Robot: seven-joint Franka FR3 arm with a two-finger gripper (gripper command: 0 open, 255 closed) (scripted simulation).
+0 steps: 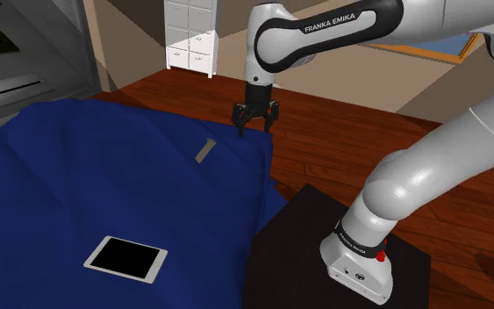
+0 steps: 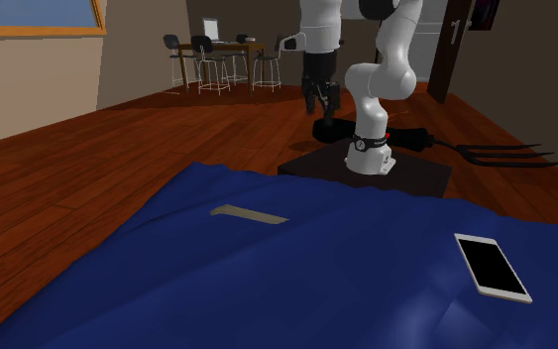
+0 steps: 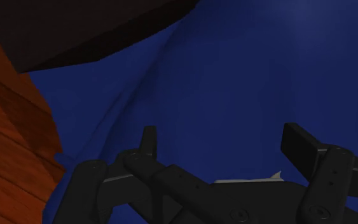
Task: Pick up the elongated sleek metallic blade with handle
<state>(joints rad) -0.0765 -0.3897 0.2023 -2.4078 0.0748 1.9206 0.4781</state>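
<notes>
wood floor (image 1: 341,123) around a blue cover (image 1: 78,176): your knife (image 1: 204,151) lies flat on it, a black-screened tablet (image 1: 126,258) well apart. your fingers (image 3: 301,145) hang open, empty, near the knife above the cover's edge.

The maker's name "FRANKA EMIKA" runs in white capitals on a black panel along the white arm (image 1: 341,26), at one o'clock in the shoulder view; tiny lettering on its black band (image 1: 360,240), at four o'clock, is illegible.

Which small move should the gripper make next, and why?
Probably a shift toward the shoulder view's left, then lower. The open all-black gripper hangs above the edge of the blue cloth, well apart from the slim, flat grey-tan blade lying on that cloth, so it is not yet above it.
</notes>
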